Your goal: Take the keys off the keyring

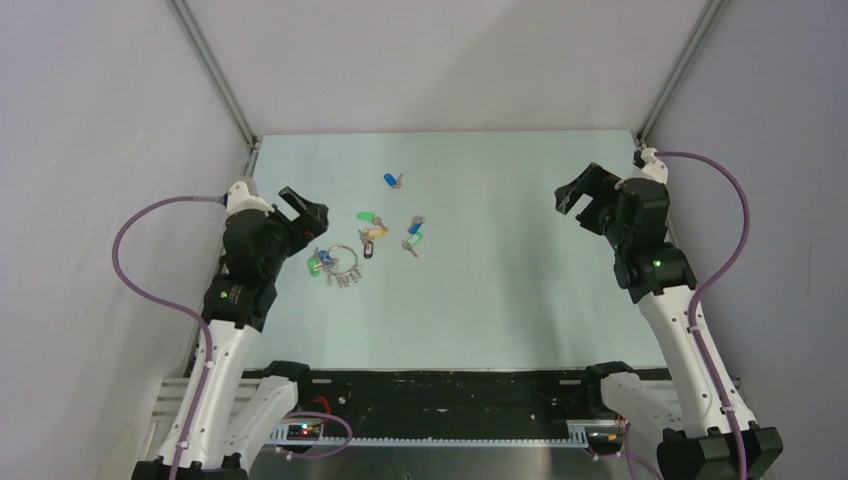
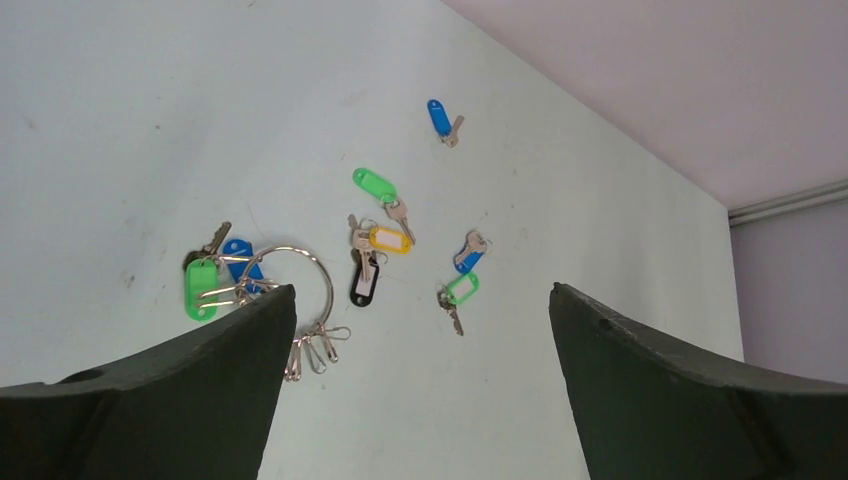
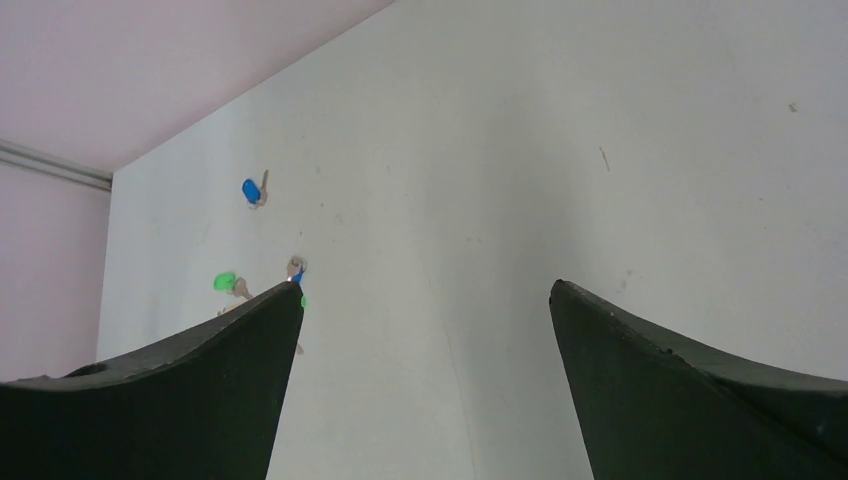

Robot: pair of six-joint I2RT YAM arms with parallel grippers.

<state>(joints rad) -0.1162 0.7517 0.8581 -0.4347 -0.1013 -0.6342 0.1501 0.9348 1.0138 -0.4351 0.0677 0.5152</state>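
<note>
Jaws stood spread, both empty. Left gripper (image 1: 308,222) hovered near thin round silver metal keyring (image 2: 303,272), small silver keys (image 2: 201,290) attached. Approach step; next likely: pin ring, pinch key.

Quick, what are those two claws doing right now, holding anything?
Left gripper: open, holding nothing.
Right gripper: open, holding nothing.

keyring (image 2: 288,248) on table (image 1: 500,300) left, loose keys (image 1: 373,232) just beyond, rightward
</note>
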